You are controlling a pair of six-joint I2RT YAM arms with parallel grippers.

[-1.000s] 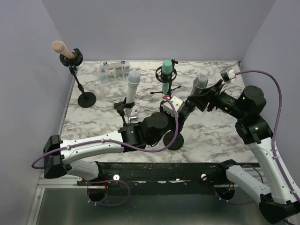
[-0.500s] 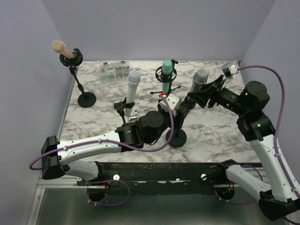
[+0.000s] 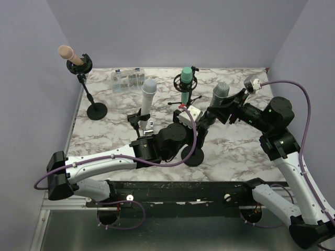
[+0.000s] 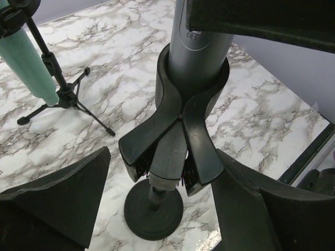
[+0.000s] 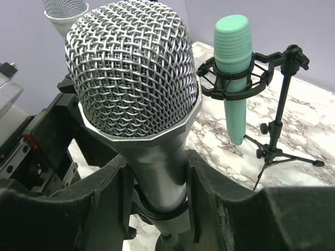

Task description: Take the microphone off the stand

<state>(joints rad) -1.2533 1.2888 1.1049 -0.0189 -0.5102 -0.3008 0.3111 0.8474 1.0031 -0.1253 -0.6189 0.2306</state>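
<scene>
Clenching right pincer (image 5: 157, 194) on mic (image 5: 136, 78) barrel, just under the mesh head. Holding left pincer (image 4: 162, 175) released, fingers flanking clip (image 4: 178, 120) without touching. Finding mic seated in clip on round-base stand (image 4: 153, 210), mid-right on counter (image 3: 235, 151). Showing one small barrel marking, seemingly "OFF". Counting four microphones in four stands: this grey one, green mic (image 3: 186, 73), white mic (image 3: 148, 89), beige mic (image 3: 67, 52). Counting one clear box (image 3: 128, 79); labels unreadable.
</scene>
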